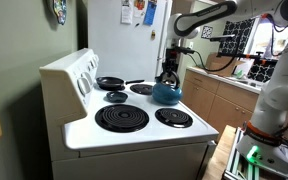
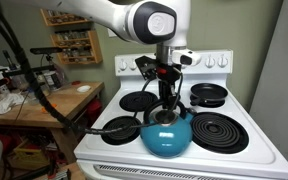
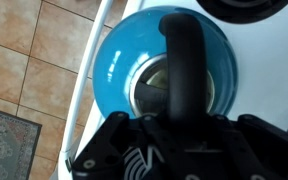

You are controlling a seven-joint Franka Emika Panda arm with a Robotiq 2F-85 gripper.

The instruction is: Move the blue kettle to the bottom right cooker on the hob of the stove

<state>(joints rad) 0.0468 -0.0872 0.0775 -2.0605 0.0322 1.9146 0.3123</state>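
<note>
On the white hob of the stove point(image 1: 150, 129), my gripper point(image 2: 165, 111) comes straight down onto the blue kettle point(image 2: 167, 140), seen in both exterior views. My fingers point(image 2: 160, 104) stand close together on either side of the top of the arched dark handle point(image 3: 184, 60). They pinch it, though the wrist view blurs them into the dark mass at the bottom of the picture, where the handle runs in.

The kettle is upright at the near edge of the hob in an exterior view, between a small coil half hidden behind it and the largest black coil point(image 2: 220, 131). I cannot tell whether its base touches the surface. From the other side, the black-rimmed coil burner point(image 1: 174, 117) lies just beside the kettle, uncovered. A black frying pan point(image 2: 208, 94) sits farther back, near the knob panel point(image 2: 216, 61).

From the wrist, the kettle's glossy lid and body point(image 3: 119, 60) fill the centre, with brown floor tiles point(image 3: 24, 50) and a patterned rug point(image 3: 6, 148) beyond the hob's edge.
</note>
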